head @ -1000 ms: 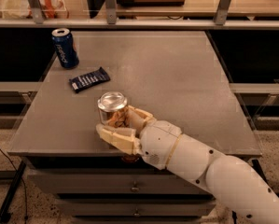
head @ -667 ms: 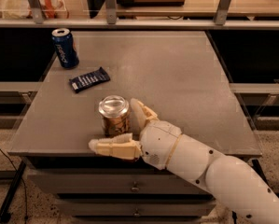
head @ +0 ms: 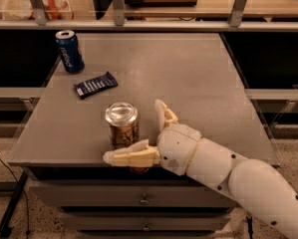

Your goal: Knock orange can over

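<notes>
Tool (head: 134,130) end: sat low at table (head: 198,68) front edge, arm in from lower right. Held released, fingers (head: 133,157) splayed around orange can (head: 122,126); contact unclear. Found can upright, near front edge. Noted blue can (head: 69,51) upright far left, dark wrapper (head: 95,84) between.

The gripper (head: 133,131), low in the centre of the frame, is sitting with its jaws spread wide. Its near finger (head: 131,157) is lying across the front of the orange can (head: 122,123) and hiding the can's base. The can's lettering is showing only as a blur. The white arm (head: 223,168) is running out of the frame at the lower right corner. Print on the blue can (head: 70,51) and the dark wrapper (head: 95,84), upper left on the surface (head: 198,73), is too small to read.
</notes>
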`<action>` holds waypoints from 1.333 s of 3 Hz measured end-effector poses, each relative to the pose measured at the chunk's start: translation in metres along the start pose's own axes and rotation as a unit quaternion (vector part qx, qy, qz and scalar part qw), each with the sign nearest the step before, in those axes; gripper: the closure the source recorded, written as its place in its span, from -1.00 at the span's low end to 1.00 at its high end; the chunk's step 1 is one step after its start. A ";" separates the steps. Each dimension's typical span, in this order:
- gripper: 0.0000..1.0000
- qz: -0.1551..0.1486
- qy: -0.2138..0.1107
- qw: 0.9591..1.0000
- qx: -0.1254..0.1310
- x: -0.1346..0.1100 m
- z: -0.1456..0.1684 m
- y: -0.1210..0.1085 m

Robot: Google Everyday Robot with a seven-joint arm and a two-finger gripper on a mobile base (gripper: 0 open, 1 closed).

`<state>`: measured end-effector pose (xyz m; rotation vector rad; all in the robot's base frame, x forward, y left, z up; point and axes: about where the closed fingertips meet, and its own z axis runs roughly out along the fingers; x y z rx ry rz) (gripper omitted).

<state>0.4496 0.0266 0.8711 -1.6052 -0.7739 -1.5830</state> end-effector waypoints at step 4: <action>-1.00 -0.156 -0.165 0.972 0.054 0.026 -0.060 0.075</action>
